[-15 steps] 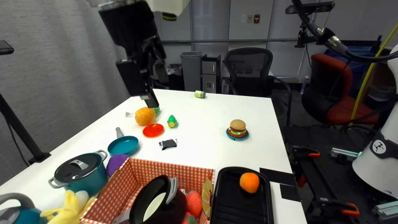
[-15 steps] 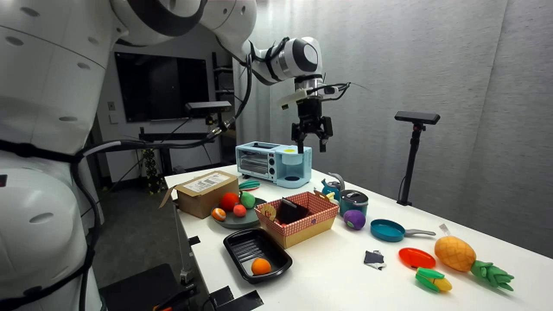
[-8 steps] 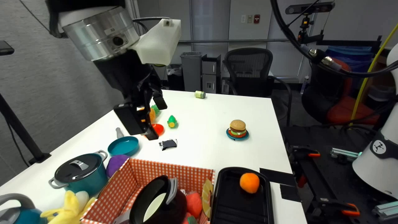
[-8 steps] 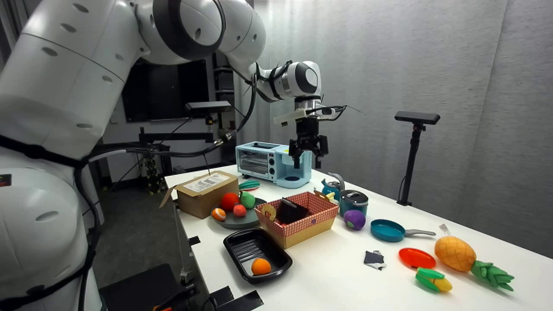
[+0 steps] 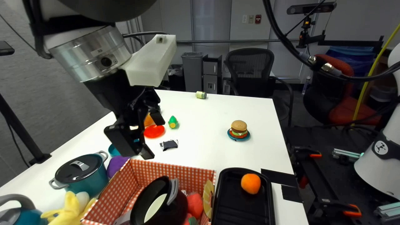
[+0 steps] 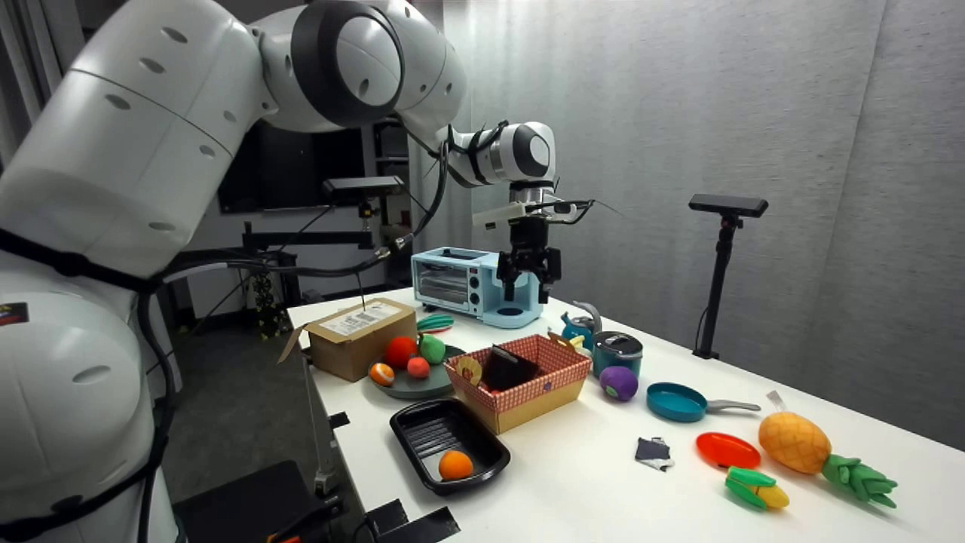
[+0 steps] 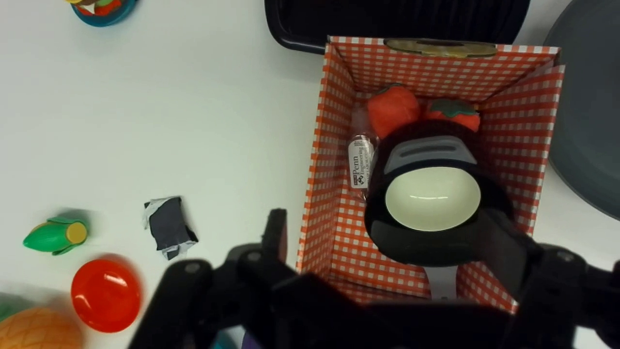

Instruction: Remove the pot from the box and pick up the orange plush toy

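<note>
The small black pot (image 7: 411,245) with a whitish inside lies tilted in the red-and-white checked box (image 7: 319,160); its grey handle points to the bottom of the wrist view. The pot (image 5: 178,206) and box (image 5: 168,167) also show in an exterior view. My gripper (image 7: 385,220) is open and empty, in the air above the box. In both exterior views the gripper (image 5: 151,137) (image 6: 526,294) is apart from the pot. An orange round toy (image 5: 251,183) sits in the black tray; red plush toys (image 7: 392,109) lie in the box beside the pot. Which toy is meant is unclear.
The black tray (image 6: 422,422) stands beside the box. A grey plate (image 6: 411,388) with toy fruit, a cardboard box (image 6: 362,339), a blue toaster oven (image 6: 452,283), a lidded teal pot (image 5: 84,175), a purple toy (image 6: 620,383) and a teal pan (image 6: 675,401) surround it.
My gripper has moved down towards the box, its fingers open throughout. The pot, the box and the toys have not moved.
</note>
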